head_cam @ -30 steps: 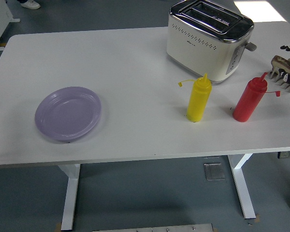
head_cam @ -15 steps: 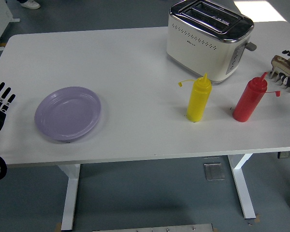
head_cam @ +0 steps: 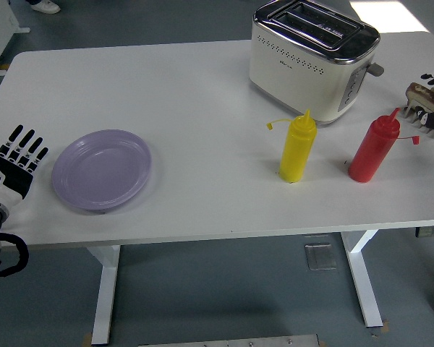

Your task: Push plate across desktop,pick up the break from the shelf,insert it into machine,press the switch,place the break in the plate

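Fingers (head_cam: 25, 141) of the left hand (head_cam: 16, 163) point up and to the right at a slant, held apart and gripping nothing; the hand rises from the lower left corner over the counter's (head_cam: 195, 87) left edge, just beside the plate (head_cam: 102, 169) but with a thin strip of white between them. That plate is pale purple, round and flat on the left part of the counter, near the front edge. At the far right, the toaster (head_cam: 311, 58) stands cream-coloured with a chrome top and two slots, its lever end turned to the right. In front of it stand a yellow squeeze bottle (head_cam: 297, 148) and, to its right, a red squeeze bottle (head_cam: 373, 150), both upright and apart from each other. At the right edge of the picture a brown slice of bread (head_cam: 420, 95) sits on a small rack (head_cam: 432, 123). Something black with white shows just above it at the very edge; whether that is the right hand, and how its fingers lie, cannot be told.
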You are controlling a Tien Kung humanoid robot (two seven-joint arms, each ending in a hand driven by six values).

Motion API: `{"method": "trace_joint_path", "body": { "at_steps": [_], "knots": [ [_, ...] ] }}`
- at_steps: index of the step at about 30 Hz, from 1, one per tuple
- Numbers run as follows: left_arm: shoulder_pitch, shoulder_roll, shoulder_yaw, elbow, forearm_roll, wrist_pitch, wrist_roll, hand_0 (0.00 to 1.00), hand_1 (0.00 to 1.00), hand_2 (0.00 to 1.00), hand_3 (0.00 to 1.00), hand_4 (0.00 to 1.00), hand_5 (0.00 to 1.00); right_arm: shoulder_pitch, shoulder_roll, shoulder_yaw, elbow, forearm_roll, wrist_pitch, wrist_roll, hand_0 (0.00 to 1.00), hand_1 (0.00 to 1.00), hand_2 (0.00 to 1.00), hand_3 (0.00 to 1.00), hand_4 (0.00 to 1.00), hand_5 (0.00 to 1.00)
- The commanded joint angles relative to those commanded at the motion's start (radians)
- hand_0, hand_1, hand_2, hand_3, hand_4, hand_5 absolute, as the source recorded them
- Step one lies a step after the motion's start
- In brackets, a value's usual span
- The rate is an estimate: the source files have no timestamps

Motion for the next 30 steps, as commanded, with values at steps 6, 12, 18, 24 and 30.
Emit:
{"method": "trace_joint_path", "body": {
  "at_steps": [6,12,18,24,30],
  "knots": [
    [-0.005,-0.006,0.015,0.001,-0.01,-0.001,0.002,0.853,0.776,0.723,0.728,0.806,0.998,0.006,0.004,-0.012,-0.009,-0.009,-0.009,-0.012,0.593,0.648,0.664,0.739,0.625,0.093],
    [-0.007,-0.018,0.042,0.006,-0.019,-0.002,0.002,0.852,0.775,0.721,0.725,0.805,0.998,0.012,0.008,-0.022,-0.014,-0.018,-0.026,-0.018,0.581,0.629,0.606,0.717,0.558,0.066],
    [-0.014,-0.027,0.069,0.011,-0.027,-0.003,0.003,0.85,0.773,0.718,0.723,0.804,0.998,0.015,0.012,-0.026,-0.019,-0.027,-0.042,-0.02,0.56,0.606,0.567,0.665,0.547,0.067],
    [-0.021,-0.031,0.088,0.015,-0.034,-0.004,0.005,0.849,0.773,0.716,0.722,0.803,0.998,0.017,0.013,-0.027,-0.024,-0.038,-0.048,-0.024,0.55,0.601,0.562,0.652,0.542,0.064],
    [-0.029,-0.035,0.107,0.018,-0.038,-0.004,0.006,0.847,0.771,0.716,0.72,0.802,0.998,0.016,0.014,-0.029,-0.023,-0.04,-0.053,-0.025,0.546,0.6,0.555,0.648,0.55,0.068]
  ]
}}
